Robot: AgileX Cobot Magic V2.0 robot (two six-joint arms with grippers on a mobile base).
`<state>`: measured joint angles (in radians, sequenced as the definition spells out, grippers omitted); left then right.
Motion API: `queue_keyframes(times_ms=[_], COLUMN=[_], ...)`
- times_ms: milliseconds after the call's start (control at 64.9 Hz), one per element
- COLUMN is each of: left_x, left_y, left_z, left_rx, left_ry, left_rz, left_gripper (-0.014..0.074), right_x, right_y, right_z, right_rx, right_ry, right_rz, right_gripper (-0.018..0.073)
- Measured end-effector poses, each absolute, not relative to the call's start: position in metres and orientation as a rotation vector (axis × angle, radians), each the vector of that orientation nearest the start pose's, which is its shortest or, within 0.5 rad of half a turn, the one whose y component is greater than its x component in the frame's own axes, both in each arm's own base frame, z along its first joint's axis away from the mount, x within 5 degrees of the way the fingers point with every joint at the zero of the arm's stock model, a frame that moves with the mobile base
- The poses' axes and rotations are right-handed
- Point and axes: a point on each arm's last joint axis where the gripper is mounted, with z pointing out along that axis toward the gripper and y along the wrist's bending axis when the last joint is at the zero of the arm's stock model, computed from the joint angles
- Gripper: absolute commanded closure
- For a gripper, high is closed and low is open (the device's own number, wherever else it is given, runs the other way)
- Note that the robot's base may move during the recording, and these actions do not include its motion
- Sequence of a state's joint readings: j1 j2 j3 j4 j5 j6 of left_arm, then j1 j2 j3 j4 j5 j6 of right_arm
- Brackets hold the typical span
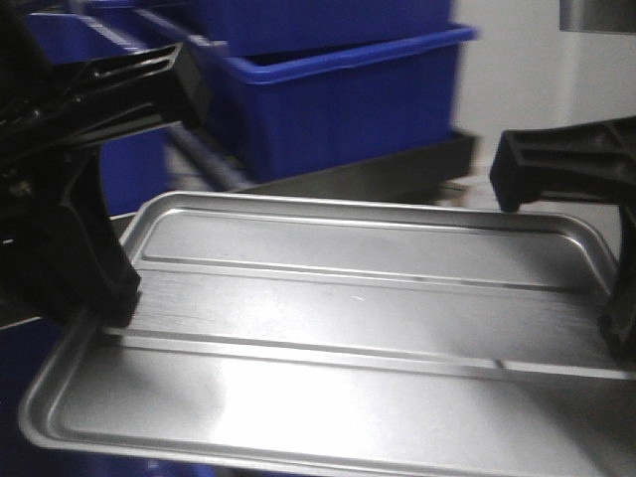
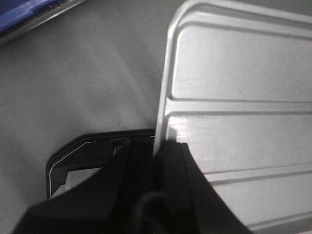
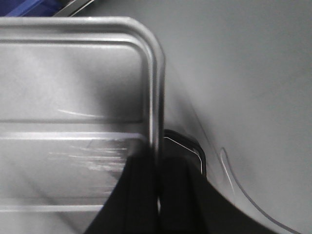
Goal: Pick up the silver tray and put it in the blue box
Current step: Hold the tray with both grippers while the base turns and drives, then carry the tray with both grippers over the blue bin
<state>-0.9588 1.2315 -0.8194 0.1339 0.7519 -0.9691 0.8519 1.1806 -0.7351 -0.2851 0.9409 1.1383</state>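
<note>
At the far left of the front view my left gripper [image 2: 157, 148] fills the frame as a black mass. In its wrist view both fingers are pressed together on the left short rim of the silver tray [image 1: 348, 328], one finger above the floor and one below. Beneath it lies a plain grey surface [image 2: 73, 73], with a strip of blue [image 2: 24, 14] in the upper left corner.

The tray spans the lower middle of the front view, floor up, its two lengthwise ridges running left to right. It is outside the blue box [image 1: 338, 109], which stands behind it in the upper middle on a dark platform [image 1: 397, 174]. The box's near wall and rolled lip stand between the tray and its inside. A second blue shape [image 1: 318, 20] rises above that lip; I cannot tell whether it sits in the box or behind it.

At the right, my right gripper [image 3: 158, 163] pinches the tray's right short rim just below a rounded corner, with grey surface beyond it.
</note>
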Motion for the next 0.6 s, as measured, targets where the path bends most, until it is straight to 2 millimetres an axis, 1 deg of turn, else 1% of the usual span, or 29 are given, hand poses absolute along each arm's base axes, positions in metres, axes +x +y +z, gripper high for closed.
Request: queue_keyframes(times_ms=[154,601], left_x=[0.1388,0.1379], left_y=[-0.1849,-0.1855], left_z=[0.2636,0.2636], left_rx=[0.082,0.085], left_ry=[2.727,2.729], left_rz=[-0.494,-0.499], left_gripper=[0.07,0.07], right_x=[0.1432,0.1428], right_y=[0.1324,0.1322], right_z=[0.2469,0.2472], right_rx=[0.222,0.227], right_ry=[2.793,2.799], right_rz=[0.097,0.092], right_gripper=[0.0496,0.0496])
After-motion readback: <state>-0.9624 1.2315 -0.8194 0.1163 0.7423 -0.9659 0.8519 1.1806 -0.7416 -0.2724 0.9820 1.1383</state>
